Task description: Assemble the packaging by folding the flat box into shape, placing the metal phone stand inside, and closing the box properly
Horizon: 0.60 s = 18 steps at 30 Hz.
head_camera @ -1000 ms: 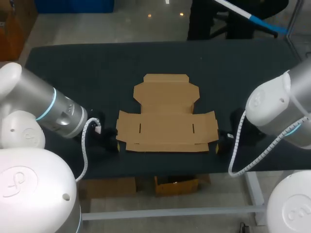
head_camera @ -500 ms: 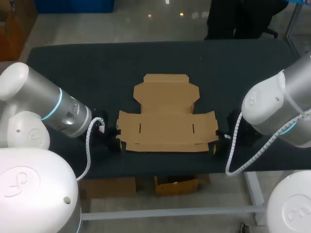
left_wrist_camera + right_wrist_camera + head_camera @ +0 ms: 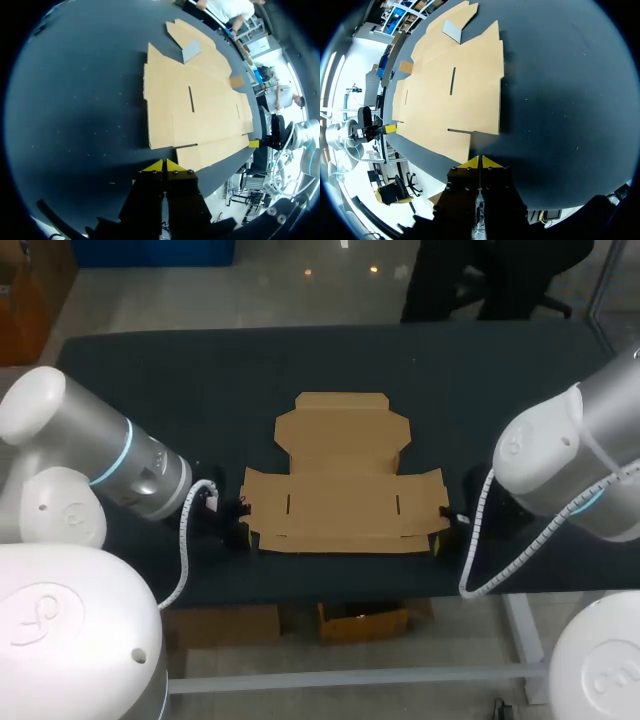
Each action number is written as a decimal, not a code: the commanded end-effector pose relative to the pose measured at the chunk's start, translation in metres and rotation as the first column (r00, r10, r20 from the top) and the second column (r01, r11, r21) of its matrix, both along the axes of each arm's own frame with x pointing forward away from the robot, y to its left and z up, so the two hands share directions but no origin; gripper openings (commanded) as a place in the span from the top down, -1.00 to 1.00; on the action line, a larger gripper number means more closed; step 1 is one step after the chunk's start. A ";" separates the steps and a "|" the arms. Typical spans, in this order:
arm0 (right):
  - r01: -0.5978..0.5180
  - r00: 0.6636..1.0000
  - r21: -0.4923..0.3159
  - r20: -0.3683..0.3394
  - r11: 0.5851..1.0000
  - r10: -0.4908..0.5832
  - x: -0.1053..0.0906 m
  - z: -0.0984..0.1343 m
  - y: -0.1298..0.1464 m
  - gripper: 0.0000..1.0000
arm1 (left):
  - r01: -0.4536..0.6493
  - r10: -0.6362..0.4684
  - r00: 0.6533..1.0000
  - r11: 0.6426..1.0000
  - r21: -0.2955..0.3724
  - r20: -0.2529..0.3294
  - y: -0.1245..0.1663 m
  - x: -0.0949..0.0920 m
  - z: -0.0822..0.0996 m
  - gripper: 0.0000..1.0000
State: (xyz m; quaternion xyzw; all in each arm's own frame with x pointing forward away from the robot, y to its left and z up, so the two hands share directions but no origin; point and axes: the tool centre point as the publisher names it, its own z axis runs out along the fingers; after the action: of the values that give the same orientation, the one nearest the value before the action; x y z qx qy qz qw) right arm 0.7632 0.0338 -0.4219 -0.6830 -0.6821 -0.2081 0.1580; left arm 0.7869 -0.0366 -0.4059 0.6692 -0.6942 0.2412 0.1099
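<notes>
Lying flat by the table's near edge, the box sits between the left gripper and right gripper, both pinched closed and empty at its near corners, likely to lift the side flaps.

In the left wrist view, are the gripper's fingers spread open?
No: on the left gripper, the yellow tips touch each other, just short of the flat box.

White arms, cyan rings, coiled cables.
</notes>
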 end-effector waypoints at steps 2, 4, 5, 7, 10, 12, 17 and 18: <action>-0.008 1.000 0.014 -0.005 1.000 0.008 0.003 0.000 -0.002 1.00 | 0.001 -0.001 1.000 1.000 -0.013 -0.018 0.000 0.002 -0.003 1.00; -0.008 1.000 0.014 -0.006 1.000 0.008 0.003 0.000 -0.001 1.00 | 0.008 -0.008 1.000 1.000 -0.018 -0.024 0.000 0.001 -0.004 1.00; -0.008 1.000 0.015 -0.006 1.000 0.008 0.004 0.000 -0.001 1.00 | 0.007 -0.007 1.000 1.000 -0.018 -0.023 0.000 0.001 -0.004 1.00; -0.007 1.000 0.016 -0.007 1.000 0.007 0.004 -0.001 -0.001 1.00 | 0.010 -0.010 1.000 1.000 -0.020 -0.024 -0.001 -0.001 -0.005 1.00; -0.008 1.000 0.019 -0.007 1.000 0.008 0.004 -0.001 -0.001 1.00 | 0.013 -0.013 1.000 1.000 -0.021 -0.026 -0.002 0.000 -0.005 1.00; -0.009 1.000 0.021 -0.006 1.000 0.010 0.005 -0.001 0.000 1.00 | 0.015 -0.016 0.999 1.000 -0.027 -0.032 -0.003 0.001 -0.006 1.00; -0.012 1.000 0.022 -0.006 1.000 0.013 0.005 -0.002 0.002 1.00 | 0.021 -0.022 0.999 0.999 -0.041 -0.045 -0.006 0.002 -0.007 1.00; -0.012 1.000 0.022 -0.006 1.000 0.012 0.005 -0.002 0.002 1.00 | 0.023 -0.025 0.999 0.999 -0.041 -0.045 -0.008 0.001 -0.007 1.00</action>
State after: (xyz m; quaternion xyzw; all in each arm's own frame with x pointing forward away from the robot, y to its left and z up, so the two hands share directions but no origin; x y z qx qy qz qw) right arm 0.7666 0.0377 -0.4228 -0.6792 -0.6836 -0.2105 0.1646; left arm 0.7853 -0.0414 -0.4101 0.6648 -0.6931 0.2406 0.1405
